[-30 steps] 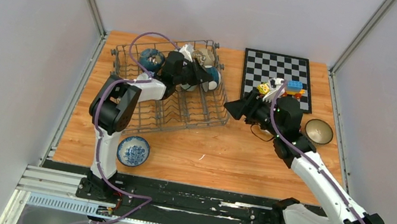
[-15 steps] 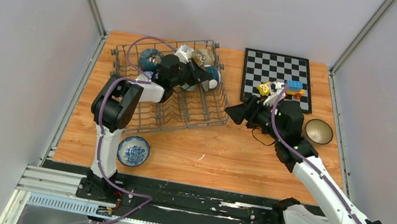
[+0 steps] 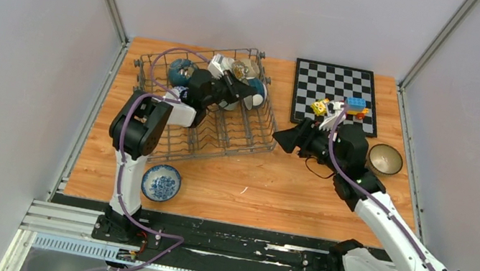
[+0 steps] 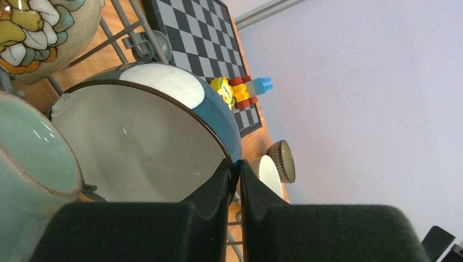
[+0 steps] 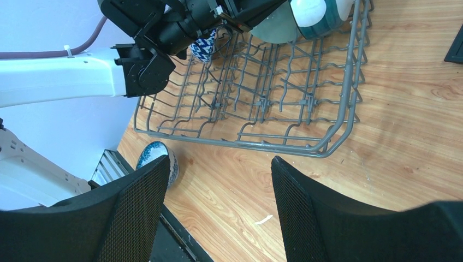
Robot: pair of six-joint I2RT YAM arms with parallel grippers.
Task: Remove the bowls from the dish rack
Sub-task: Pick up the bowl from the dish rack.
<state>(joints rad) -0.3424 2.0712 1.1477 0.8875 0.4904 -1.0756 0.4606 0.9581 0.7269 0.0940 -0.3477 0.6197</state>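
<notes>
one bowl is in the grip: i read the left gripper (image 4: 233, 174) as pressed together on the rim of the teal bowl (image 4: 136, 136), one finger inside the pale interior and one on the dark outer wall. the teal bowl stands on edge at the far right corner of the rack (image 3: 222, 136), mouth facing back along the left arm, so the held rim lies directly ahead of the fingers. a green bowl (image 4: 27, 158) sits just beside it on the left and a flowered bowl (image 4: 43, 33) behind; clearance there is tight. my judgement: extract upward, clear of the prongs and the rack's far wall, before any sideways travel. the right gripper (image 3: 282, 136) hangs spread and empty over the table (image 3: 272, 191), near the rack's right side but apart from it. bare wood in front of the rack offers room, with a blue-and-white bowl (image 3: 161, 183) at its left end; a brown bowl (image 3: 385, 158) rests right of the chessboard (image 3: 336, 85).
</notes>
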